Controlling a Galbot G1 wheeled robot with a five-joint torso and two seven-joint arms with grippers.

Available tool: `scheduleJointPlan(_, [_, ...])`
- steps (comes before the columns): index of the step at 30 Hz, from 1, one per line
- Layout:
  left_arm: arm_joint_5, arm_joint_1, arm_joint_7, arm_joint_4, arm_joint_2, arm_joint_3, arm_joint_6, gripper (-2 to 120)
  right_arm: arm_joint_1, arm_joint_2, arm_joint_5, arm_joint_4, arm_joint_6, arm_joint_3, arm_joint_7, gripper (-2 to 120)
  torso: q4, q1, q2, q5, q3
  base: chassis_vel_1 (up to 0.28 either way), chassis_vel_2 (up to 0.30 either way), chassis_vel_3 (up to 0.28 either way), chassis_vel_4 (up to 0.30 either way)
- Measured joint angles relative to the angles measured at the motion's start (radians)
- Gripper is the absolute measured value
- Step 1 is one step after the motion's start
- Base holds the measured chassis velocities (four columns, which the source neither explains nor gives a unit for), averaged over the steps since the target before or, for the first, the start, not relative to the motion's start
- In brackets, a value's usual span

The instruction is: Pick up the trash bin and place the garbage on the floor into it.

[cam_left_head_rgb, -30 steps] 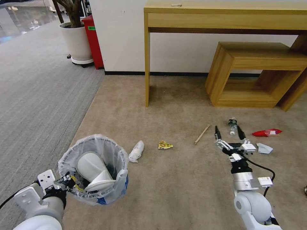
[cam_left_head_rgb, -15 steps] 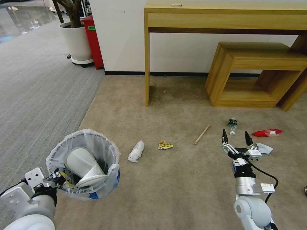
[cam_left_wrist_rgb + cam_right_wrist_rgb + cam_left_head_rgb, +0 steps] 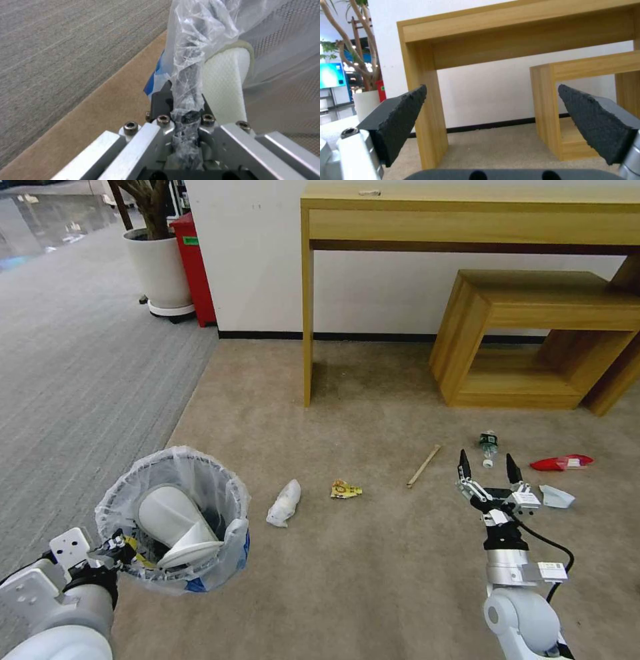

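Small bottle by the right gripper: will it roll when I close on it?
Probably. The small bottle lies on its side on the carpet, so it may roll. It looks light, perhaps empty. The right gripper hangs open beside it.

Head camera high, facing down over floor [image 3: 373, 553]; right wrist low, facing table [image 3: 506, 32]; left wrist tight on trash bin [image 3: 213, 30].

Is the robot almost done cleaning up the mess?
Not yet. The left gripper holds the trash bin by its rim, with a white slipper already inside. The right gripper hangs open and empty over the floor. Left to pick up: the crumpled paper, yellow wrapper, wooden stick, small bottle, red packet and a white scrap.
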Motion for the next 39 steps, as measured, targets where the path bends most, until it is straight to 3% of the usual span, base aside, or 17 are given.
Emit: scheduleJointPlan(39, [-0.033,0.007,-0.011,0.0,0.004,-0.025,0.009,1,0.003,-0.003,-0.013,-0.006,0.018,-0.042,0.001,100,-0.0001,0.0,0.0,0.0001,0.0,-0.092,0.095,0.091,-0.093])
